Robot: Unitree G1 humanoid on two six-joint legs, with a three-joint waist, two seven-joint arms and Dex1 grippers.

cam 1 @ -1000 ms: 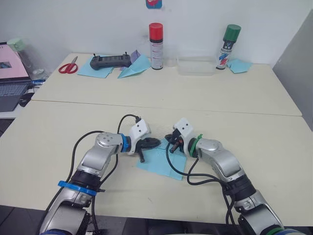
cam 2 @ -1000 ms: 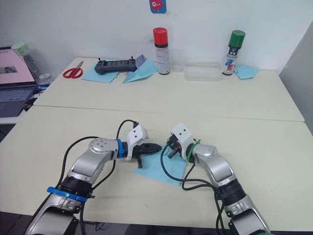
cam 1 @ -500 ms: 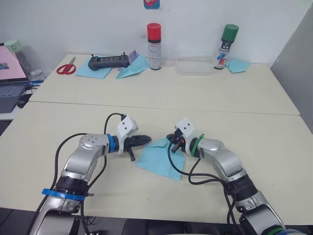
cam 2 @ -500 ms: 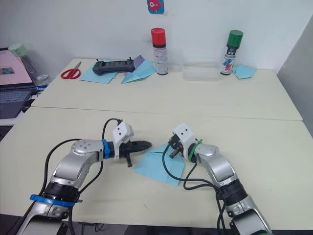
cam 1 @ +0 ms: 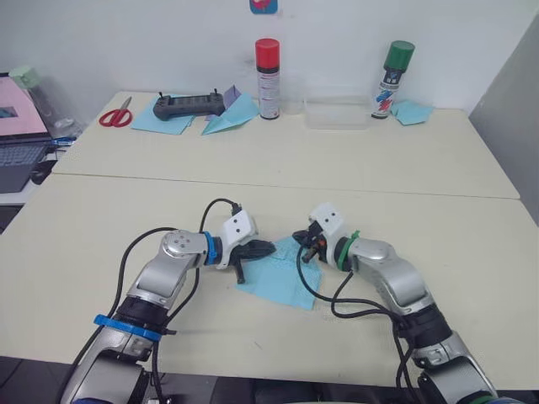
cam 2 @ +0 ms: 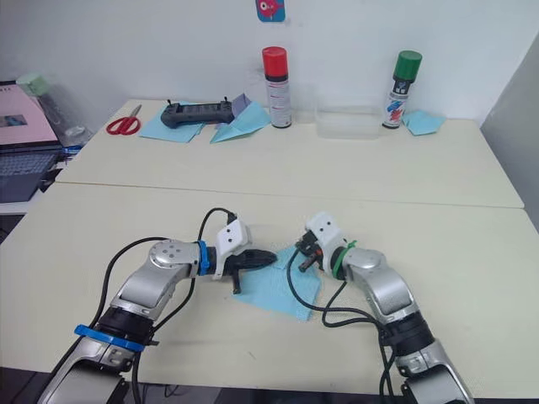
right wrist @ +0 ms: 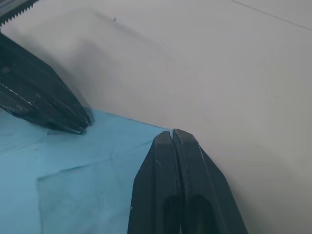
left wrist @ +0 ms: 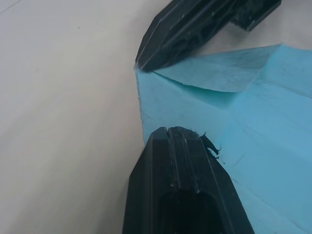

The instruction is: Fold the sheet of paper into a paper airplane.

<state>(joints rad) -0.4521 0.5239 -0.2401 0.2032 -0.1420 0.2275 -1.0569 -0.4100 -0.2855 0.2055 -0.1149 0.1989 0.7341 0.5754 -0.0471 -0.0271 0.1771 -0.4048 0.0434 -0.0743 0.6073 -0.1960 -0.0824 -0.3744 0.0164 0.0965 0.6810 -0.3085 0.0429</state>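
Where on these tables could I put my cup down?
The near table is bare right of the right pincer and left of the left pincer. Between them lies the sheet of paper. The far table's back edge is crowded.

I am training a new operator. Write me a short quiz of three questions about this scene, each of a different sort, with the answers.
1. True or false: the left hand and the right hand both have their tips at the sheet of paper.
2. The black controller lies partly on: A) a laptop B) a flat light-blue sheet C) a clear box
3. Fill in: the scissors on the far table have ___ handles.

Key: 1 true; 2 B; 3 red.
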